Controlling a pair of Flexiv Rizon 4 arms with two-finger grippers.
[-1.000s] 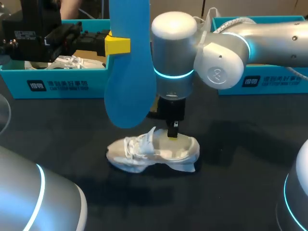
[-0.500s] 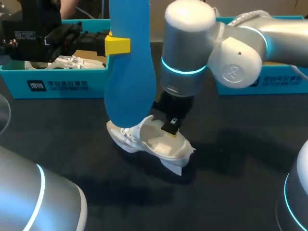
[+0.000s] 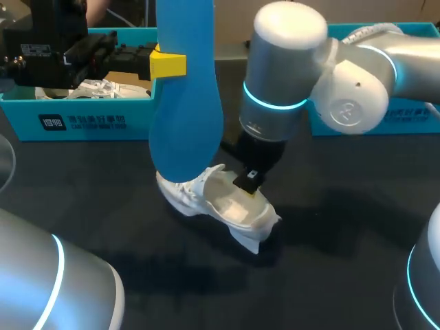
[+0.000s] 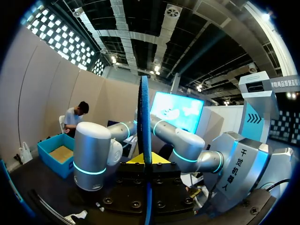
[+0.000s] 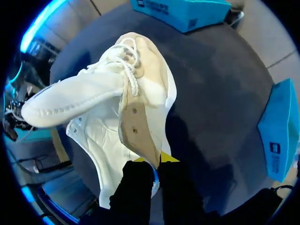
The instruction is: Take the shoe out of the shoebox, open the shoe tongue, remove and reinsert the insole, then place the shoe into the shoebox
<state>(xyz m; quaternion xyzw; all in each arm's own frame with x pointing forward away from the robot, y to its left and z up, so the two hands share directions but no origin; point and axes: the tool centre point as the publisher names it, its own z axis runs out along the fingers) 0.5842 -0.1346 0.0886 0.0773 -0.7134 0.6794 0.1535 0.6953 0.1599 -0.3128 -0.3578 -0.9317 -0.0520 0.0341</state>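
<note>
From where I stand, the right arm leans in with its elbow high. The right hand points down, pinched shut on the side rim of the white lace-up shoe, which sits tilted in the middle of the black table. The left hand is clamped on the long blue foam insole and holds it upright, its lower end over the shoe's toe. The shoe is well apart from the teal cardboard shoebox at the far left and the second teal shoebox at the far right.
</note>
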